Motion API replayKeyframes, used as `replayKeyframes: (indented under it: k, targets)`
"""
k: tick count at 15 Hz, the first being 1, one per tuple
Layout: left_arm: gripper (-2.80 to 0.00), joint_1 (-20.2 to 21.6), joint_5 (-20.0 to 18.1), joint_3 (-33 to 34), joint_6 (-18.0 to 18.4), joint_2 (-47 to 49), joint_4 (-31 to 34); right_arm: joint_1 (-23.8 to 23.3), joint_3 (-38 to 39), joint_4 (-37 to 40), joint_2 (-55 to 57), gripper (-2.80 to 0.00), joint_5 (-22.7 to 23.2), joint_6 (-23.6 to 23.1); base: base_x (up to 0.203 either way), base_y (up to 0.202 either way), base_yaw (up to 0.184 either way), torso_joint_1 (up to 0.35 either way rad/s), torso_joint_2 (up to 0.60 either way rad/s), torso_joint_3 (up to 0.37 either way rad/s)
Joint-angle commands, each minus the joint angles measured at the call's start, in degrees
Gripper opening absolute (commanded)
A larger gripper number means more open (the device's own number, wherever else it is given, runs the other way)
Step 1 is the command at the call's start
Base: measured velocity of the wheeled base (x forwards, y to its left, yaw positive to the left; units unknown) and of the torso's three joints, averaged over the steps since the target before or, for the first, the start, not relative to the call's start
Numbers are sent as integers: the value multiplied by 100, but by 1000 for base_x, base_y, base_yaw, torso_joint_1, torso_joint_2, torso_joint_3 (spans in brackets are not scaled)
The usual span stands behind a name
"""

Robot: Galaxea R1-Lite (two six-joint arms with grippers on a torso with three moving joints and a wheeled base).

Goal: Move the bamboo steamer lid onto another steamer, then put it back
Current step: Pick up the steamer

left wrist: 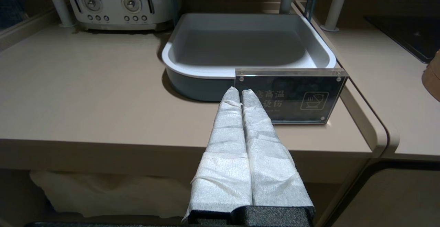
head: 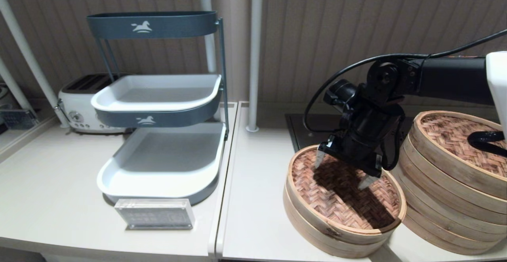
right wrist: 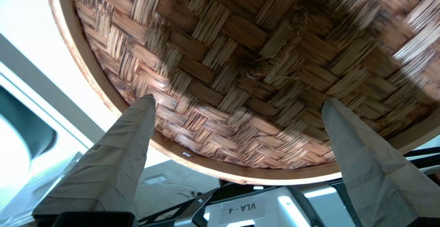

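We logged the right gripper poised just above the bamboo steamer lid, fingers spread wide and holding nothing. The lid sat on a low steamer at the near right of the counter, directly beneath the claw; its small centre loop lay between the two fingertips in the right wrist view. The taller steamer stack, bearing its own woven lid, stood just beside it, toward the robot's right. We judged a straight descent onto the loop the next need, then a short carry rightward. The left gripper hung parked before the counter edge, fingers pressed together.
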Motion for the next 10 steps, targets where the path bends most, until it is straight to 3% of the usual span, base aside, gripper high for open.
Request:
replayKeyframes:
  k: [1,6,10]
  targets:
    - [-280,0,0,158,0,-2,-10,-7,1,44,-55,0,68,58,0,0,0,0,0,0]
    - [-280,0,0,158,0,-2,-10,-38,1,471,-139,0,56,54,0,0,0,0,0,0]
    - [-280,0,0,158,0,-2,-9,-349,1,549,104,0,42,-3,0,0,0,0,0,0]
